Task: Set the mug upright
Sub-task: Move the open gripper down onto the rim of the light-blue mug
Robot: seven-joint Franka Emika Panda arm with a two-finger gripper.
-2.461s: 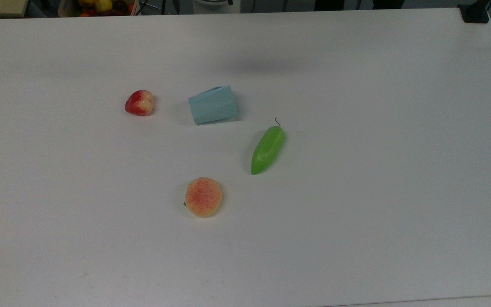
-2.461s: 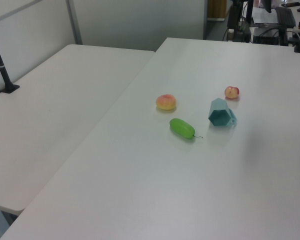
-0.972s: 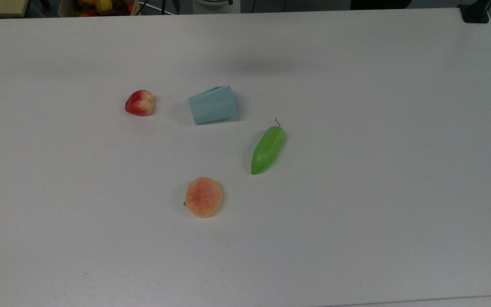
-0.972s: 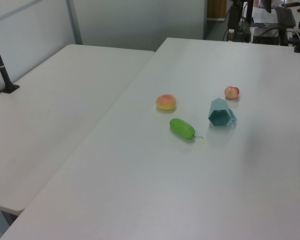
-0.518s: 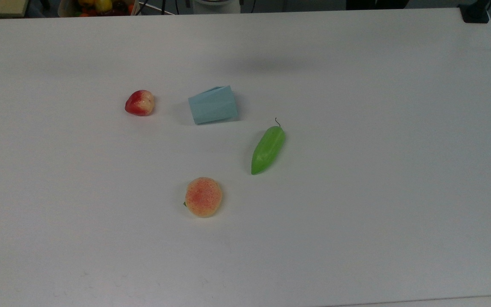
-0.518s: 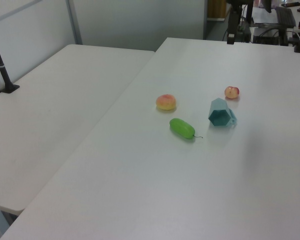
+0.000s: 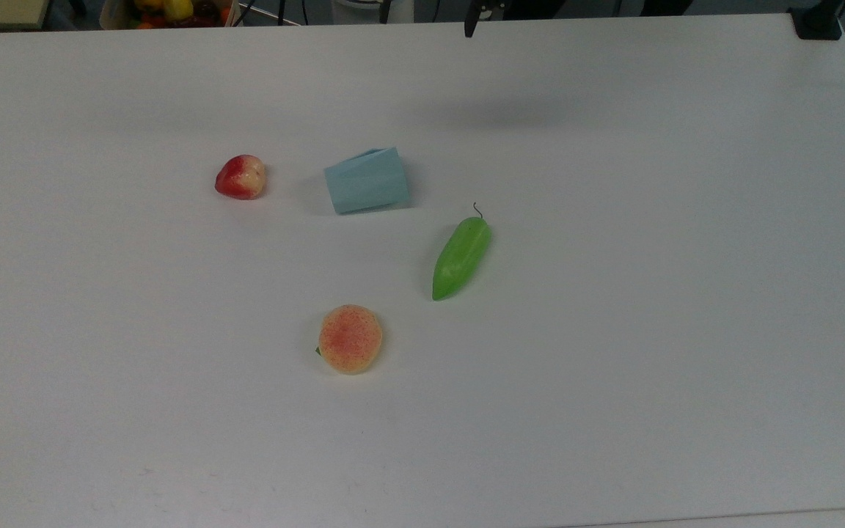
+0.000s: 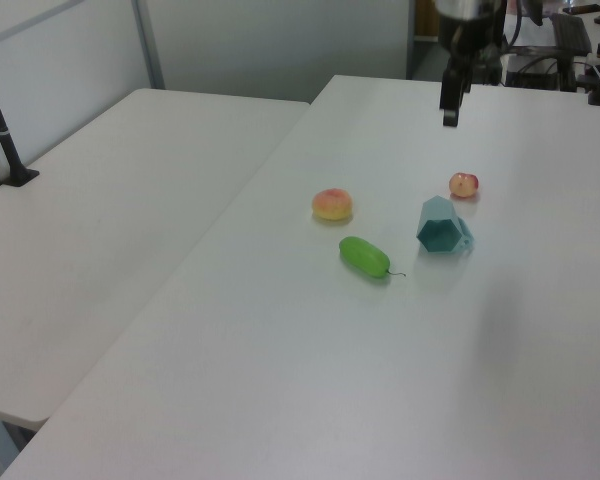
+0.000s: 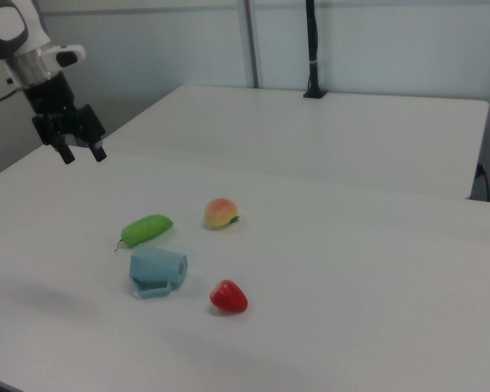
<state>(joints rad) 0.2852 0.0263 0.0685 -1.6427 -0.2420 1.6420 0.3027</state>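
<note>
Status: mug [image 7: 366,180] lies on its side on the white table [image 7: 613,293], not upright. In the top view it sits between the strawberry [image 7: 240,177], to the top view's left, and the green pepper [image 7: 461,257], to the top view's lower right; no contact w/ either. In the left view the hexagonal rim [image 8: 437,234] faces the camera. In the right view the handle [image 9: 152,289] is against the tabletop on the near side.

Peach [image 7: 350,339]: near side in the top view, well apart from the mug.

Change vs. earlier frames: gripper [image 9: 79,151] has entered the scene. 0.5 s ago the left view had only a small dark part at the far table edge; now the arm [image 8: 464,25] reaches down over the far part of the table, fingers [image 8: 449,105] hanging above the surface, beyond the strawberry. In the top view a dark fingertip [image 7: 469,28] now crosses the far edge, and the soft shadow [image 7: 499,112] on the table has shifted toward the top view's right.

Gripper state: fingers spread apart in the right view, nothing between them, well apart from the mug.

Mug, strawberry, pepper, peach: positions unchanged.
</note>
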